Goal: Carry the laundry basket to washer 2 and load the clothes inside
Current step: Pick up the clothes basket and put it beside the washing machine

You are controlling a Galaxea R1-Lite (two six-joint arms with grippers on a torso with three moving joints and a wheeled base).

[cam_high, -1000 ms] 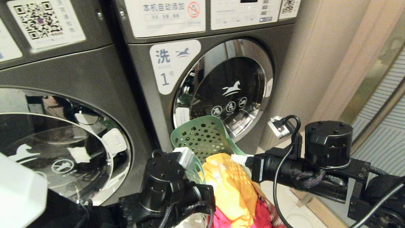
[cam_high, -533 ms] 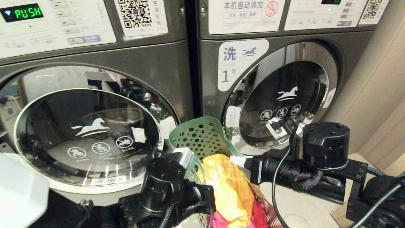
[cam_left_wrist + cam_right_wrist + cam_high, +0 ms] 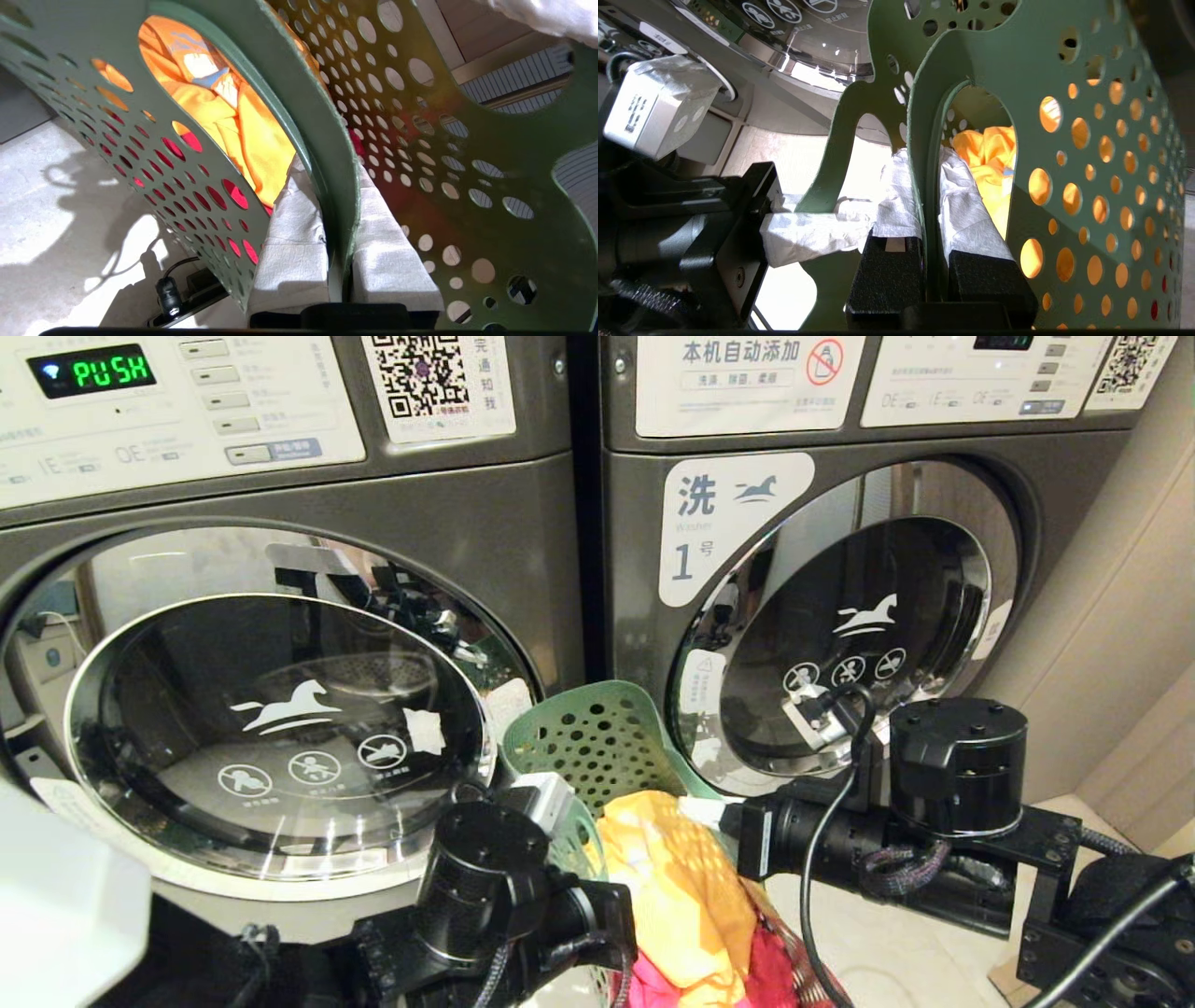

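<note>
Item: laundry basket (image 3: 597, 737), green perforated plastic, w/ clothes (image 3: 686, 896), between my arms, facing washers. My left gripper (image 3: 338, 233) & right gripper (image 3: 930, 205) clamp its rim. Prob. light, flexy; grip beside handle cut-outs.

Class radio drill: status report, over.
Left gripper and right gripper clamped on laundry basket rim. Clothes inside. Both washer doors shut.
</note>
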